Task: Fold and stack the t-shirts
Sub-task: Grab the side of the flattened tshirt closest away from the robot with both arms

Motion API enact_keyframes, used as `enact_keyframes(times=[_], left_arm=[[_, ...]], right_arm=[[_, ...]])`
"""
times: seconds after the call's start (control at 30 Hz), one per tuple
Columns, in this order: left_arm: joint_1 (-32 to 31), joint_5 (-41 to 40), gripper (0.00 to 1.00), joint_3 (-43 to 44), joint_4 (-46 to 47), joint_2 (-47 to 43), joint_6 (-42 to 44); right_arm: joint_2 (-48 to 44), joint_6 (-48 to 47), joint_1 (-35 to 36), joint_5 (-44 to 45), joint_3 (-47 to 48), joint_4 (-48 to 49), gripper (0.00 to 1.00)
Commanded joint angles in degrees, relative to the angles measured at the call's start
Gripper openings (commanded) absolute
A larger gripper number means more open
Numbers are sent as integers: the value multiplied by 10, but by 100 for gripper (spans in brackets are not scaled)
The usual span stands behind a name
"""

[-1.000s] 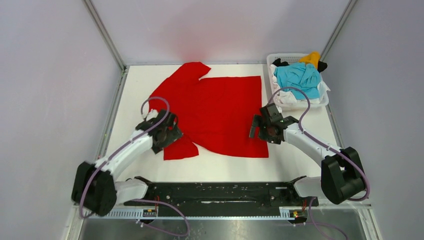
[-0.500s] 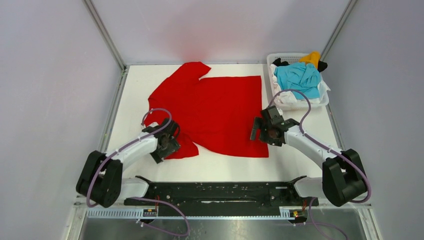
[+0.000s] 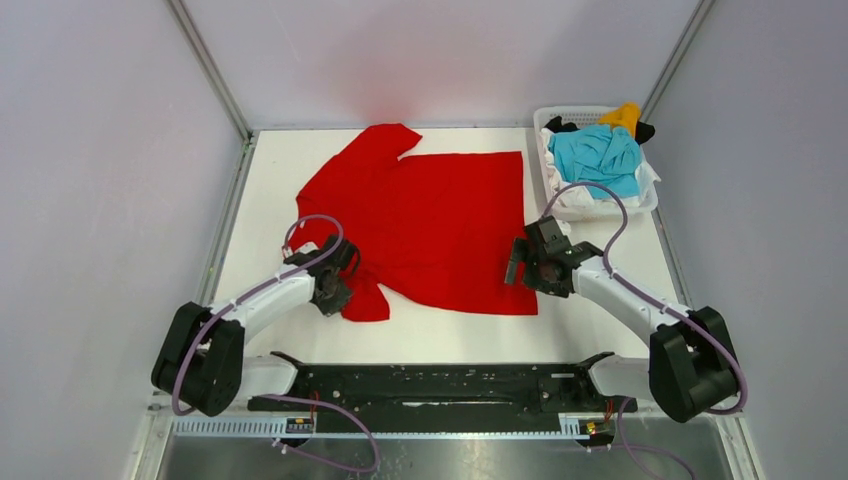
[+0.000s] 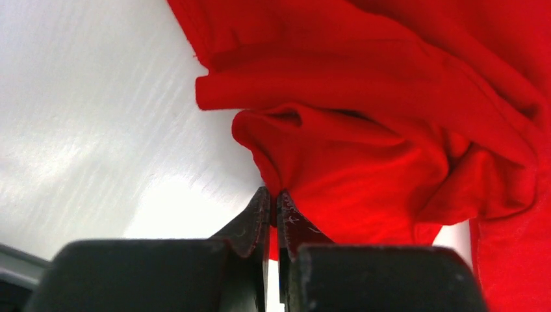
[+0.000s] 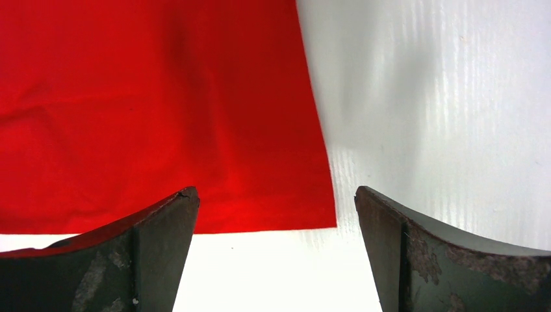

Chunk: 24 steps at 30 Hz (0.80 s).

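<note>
The red t-shirt lies spread in the middle of the table, not yet folded. Its near left sleeve is bunched where the left gripper is pinched together on it. The right gripper hangs with jaws wide apart over the near right hem corner. The other shirts sit in the basket at the far right, so nearly everything remains. Bare table shows left and near of the shirt.

Spread t-shirt on table; basket far-right, t-shirts inside; left fingers at near-left sleeve, right fingers at near-right corner.
</note>
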Motion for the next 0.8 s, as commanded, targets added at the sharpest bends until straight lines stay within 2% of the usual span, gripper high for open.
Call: enact_keyframes(times=[0.0,0.23,0.4,0.53,0.77], left_arm=[[1,-3,0,-3,-62,-60,6],[1,16,0,-18,-196,-232,-18],[0,51,0,-28,-251,-310,-39],[0,81,0,-29,-273,-332,-44],[-1,85,0,6,-330,-352,-37]], right_arm=[[-42,31,2,32,-22,-20,100],[-52,75,2,43,-68,-8,98],[-26,82,3,26,-81,25,82],[-27,93,2,25,-104,66,70],[-41,97,2,1,-119,32,55]])
